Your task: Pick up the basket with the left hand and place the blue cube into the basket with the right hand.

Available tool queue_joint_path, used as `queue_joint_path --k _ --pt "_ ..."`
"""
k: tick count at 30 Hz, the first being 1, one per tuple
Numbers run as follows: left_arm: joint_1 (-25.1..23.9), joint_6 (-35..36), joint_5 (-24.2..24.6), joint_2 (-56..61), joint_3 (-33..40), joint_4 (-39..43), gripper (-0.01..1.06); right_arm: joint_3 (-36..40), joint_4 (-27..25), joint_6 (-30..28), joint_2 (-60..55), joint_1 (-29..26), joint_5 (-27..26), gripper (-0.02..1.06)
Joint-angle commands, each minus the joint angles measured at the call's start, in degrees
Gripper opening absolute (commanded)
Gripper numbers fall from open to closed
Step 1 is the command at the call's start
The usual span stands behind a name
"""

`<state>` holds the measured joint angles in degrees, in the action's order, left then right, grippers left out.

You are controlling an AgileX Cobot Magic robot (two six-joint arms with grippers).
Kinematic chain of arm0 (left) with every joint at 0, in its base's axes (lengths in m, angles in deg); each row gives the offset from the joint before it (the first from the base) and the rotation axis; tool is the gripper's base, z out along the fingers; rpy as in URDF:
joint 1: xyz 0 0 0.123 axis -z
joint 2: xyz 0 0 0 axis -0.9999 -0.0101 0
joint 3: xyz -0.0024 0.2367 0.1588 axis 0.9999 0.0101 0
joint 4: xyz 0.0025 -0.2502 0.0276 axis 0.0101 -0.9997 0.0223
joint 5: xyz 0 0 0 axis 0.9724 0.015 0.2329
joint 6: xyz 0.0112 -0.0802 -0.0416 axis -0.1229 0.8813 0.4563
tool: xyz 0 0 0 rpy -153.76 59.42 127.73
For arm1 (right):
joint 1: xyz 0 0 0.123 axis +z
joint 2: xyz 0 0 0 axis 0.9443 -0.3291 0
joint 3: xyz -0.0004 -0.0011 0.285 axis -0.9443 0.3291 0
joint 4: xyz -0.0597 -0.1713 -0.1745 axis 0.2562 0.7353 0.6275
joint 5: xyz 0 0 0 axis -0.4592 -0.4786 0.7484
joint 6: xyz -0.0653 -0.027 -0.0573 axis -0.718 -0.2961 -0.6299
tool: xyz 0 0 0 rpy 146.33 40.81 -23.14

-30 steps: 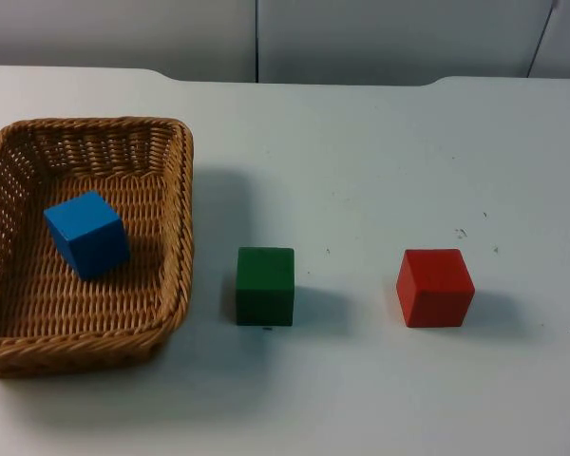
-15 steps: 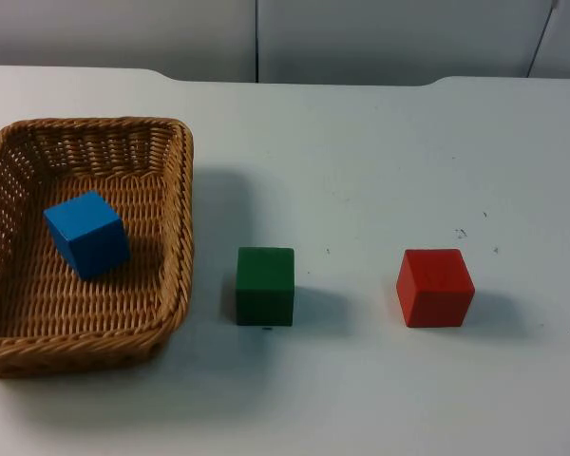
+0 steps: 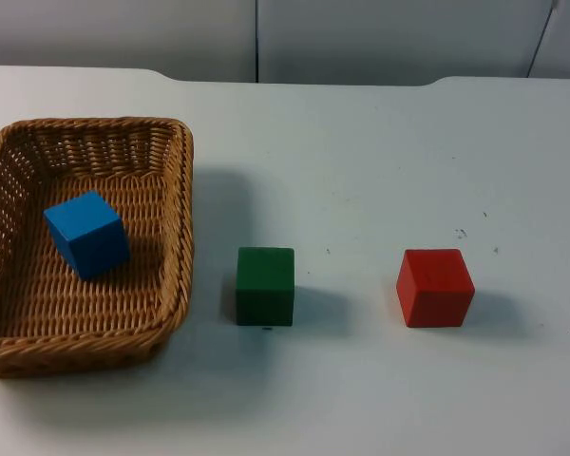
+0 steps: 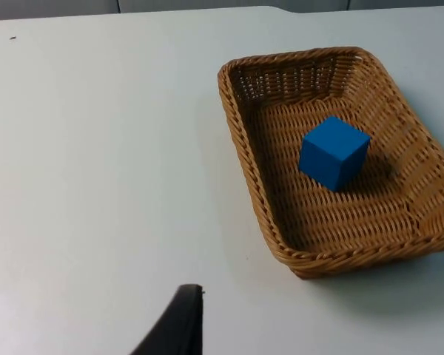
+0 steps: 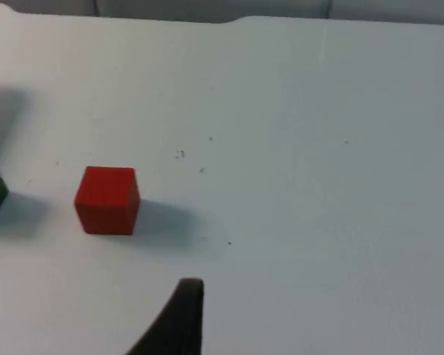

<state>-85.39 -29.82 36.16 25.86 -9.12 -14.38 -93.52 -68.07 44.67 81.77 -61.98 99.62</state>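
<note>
The wicker basket (image 3: 85, 245) sits on the white table (image 3: 380, 152) at its left side, with the blue cube (image 3: 87, 234) lying inside it, tilted a little on the woven floor. To the right of the basket, just beside its rim, stands a green cube (image 3: 265, 285), and farther right, well apart from it, a red cube (image 3: 435, 287). The left gripper (image 4: 179, 325) hangs above bare table, apart from the basket; whether its claw is open or closed cannot be told. The right gripper (image 5: 179, 318) waits above bare table near the red cube, its claw state likewise not discernible.
</note>
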Motion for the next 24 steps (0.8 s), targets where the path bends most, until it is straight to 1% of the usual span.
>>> queue_joint_path --k 1,2,6,24 --pt "0.18 0.00 -0.81 0.22 0.20 0.57 1.05 0.34 0.03 -0.40 0.22 -3.48 -0.69 1.05" --pt "0.18 0.00 -0.81 0.22 0.20 0.57 1.05 0.34 0.03 -0.40 0.22 -3.48 -0.69 1.05" --pt "0.18 0.00 -0.81 0.22 0.20 0.57 1.05 0.34 0.03 -0.40 0.22 -6.32 -0.69 1.05" --pt "0.18 0.00 -0.81 0.22 0.20 0.57 1.05 0.34 0.03 -0.40 0.22 -6.32 -0.69 1.05"
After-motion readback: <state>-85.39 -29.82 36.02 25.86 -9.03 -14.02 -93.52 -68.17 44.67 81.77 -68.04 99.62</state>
